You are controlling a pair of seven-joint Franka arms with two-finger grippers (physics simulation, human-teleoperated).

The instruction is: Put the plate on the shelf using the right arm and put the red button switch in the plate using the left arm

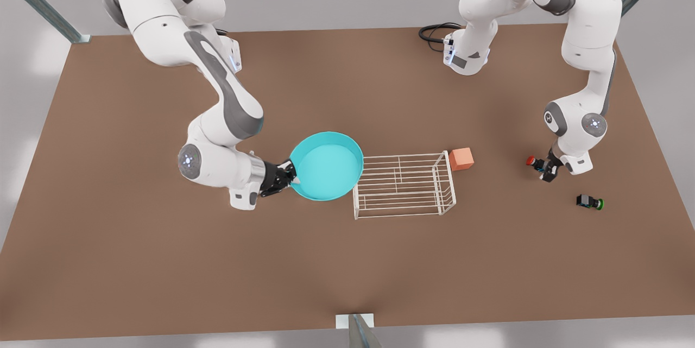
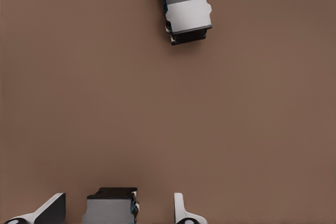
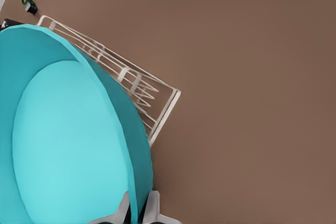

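Note:
The turquoise plate point(image 1: 326, 166) hangs tilted above the table, and its far edge overlaps the end of the white wire shelf point(image 1: 404, 185) on the front view's left. My right gripper point(image 1: 288, 174) is shut on the plate's rim point(image 3: 137, 203), with the shelf point(image 3: 136, 85) just beyond it. On the front view's right, the red button switch point(image 1: 532, 162) lies on the table at my left gripper point(image 1: 548, 169). In the left wrist view the switch's body point(image 2: 110, 205) sits between the spread fingers of the open left gripper point(image 2: 116, 213), with gaps on both sides.
A green-capped switch point(image 1: 589, 202) lies on the table a short way beyond the left gripper point(image 2: 186, 11). An orange cube point(image 1: 461, 158) stands against the shelf's back corner. A black cable point(image 1: 434, 30) loops by the arm base at the back.

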